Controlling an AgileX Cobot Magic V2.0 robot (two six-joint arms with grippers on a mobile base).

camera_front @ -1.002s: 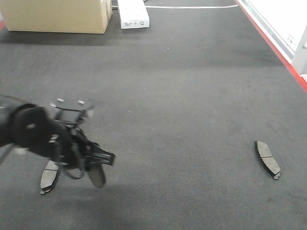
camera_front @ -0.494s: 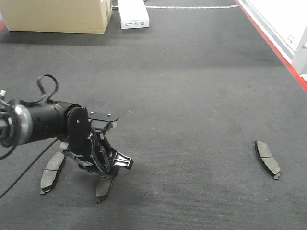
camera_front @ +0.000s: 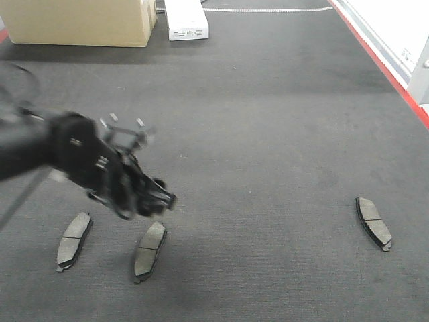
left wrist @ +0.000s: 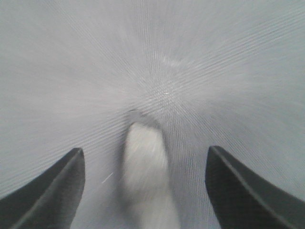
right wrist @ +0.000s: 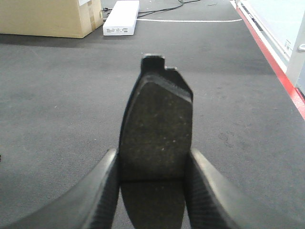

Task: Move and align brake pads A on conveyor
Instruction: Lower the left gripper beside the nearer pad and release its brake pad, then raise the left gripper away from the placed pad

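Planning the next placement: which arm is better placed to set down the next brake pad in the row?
Probably the right: its gripper already clamps a brake pad. The left gripper is open and empty above the pad lying beside another.

1. Conveyor (camera_front: 268,121): dark charcoal belt, red strip along right edge.
2. Three brake pads lie flat on it: two near left (camera_front: 73,240) (camera_front: 149,250), one far right (camera_front: 373,223).
3. Cardboard box (camera_front: 80,21) and white box (camera_front: 186,19) at far end.
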